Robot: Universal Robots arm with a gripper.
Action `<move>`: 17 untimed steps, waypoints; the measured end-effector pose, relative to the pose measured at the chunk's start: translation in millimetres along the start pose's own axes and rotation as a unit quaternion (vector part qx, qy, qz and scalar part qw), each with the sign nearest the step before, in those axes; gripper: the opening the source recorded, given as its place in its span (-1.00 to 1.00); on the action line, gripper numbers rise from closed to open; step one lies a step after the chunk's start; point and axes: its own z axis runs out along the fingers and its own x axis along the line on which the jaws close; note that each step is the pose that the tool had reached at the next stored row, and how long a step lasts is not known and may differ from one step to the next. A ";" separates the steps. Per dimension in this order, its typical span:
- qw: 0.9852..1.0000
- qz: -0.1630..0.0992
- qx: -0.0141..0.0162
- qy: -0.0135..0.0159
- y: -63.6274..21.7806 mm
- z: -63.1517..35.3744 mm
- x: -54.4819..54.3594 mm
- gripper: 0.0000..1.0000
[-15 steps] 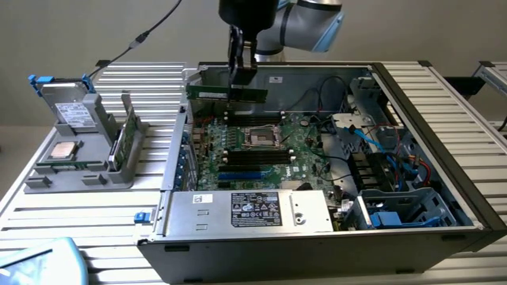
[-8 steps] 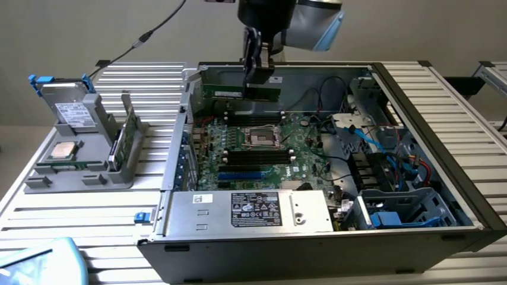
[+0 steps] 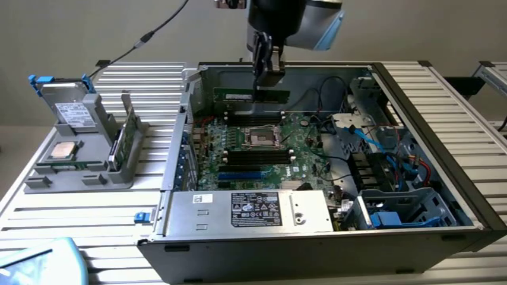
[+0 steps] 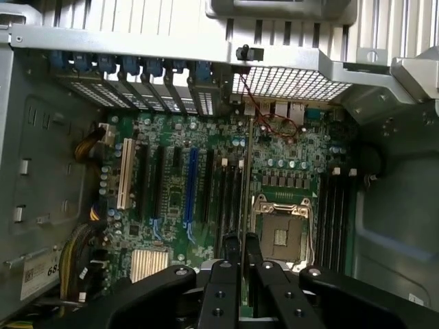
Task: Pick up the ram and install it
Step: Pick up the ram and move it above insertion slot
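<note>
Desk (image 3: 79, 214): ribbed metal slats under everything, pale wall behind.
Holder (image 3: 79, 178): grey, at the exterior view's left, carrying a boxy drive (image 3: 71, 110) and a square processor chip (image 3: 63, 150).
Computer case (image 3: 317, 252): lying open mid-desk, green motherboard (image 3: 293, 160) facing up.
Hand (image 3: 268, 77): over the case's far side, clamped on the ram (image 3: 237, 95) at its upper edge.
Ram: directly under the hand, well apart from the holder, contact edge down, long axis across the exterior view.
Memory slots (image 3: 253, 113): just beneath the ram and parallel to it, beside the empty processor socket (image 3: 262, 138).
Alignment: seemingly matched; contact with a slot impossible to tell.
</note>
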 end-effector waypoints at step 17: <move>1.000 0.000 0.023 0.002 -16.3 17.5 1.1 -0.73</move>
